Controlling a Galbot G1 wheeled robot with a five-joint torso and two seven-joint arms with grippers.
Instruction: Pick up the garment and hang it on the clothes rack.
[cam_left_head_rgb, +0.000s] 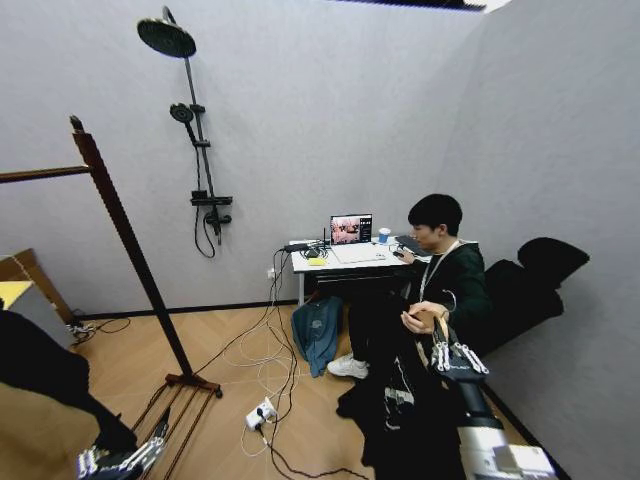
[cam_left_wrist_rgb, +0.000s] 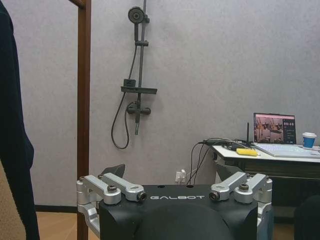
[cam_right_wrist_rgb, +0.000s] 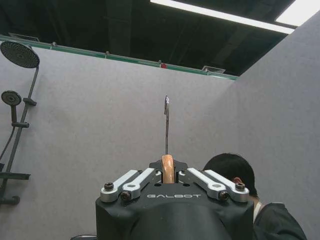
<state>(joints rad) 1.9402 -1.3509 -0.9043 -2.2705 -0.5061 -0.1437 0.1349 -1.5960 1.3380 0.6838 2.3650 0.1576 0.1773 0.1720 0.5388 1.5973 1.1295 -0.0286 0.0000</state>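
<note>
While clamped on the hanger, right gripper carried garment beneath; left gripper apparently open, empty. Risk noted: cloth snagging cables below, slipping off.

Rack dark matt wood, hanger pale wood w/ metal hook — garment prob. soft cloth.

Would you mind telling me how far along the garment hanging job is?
Done: the right claw is shut on the pale hanger, the black garment hanging below it. In hand: carrying it, well apart from the clothes rack. Left: hooking it on the bar. The left claw sits low, open.
</note>
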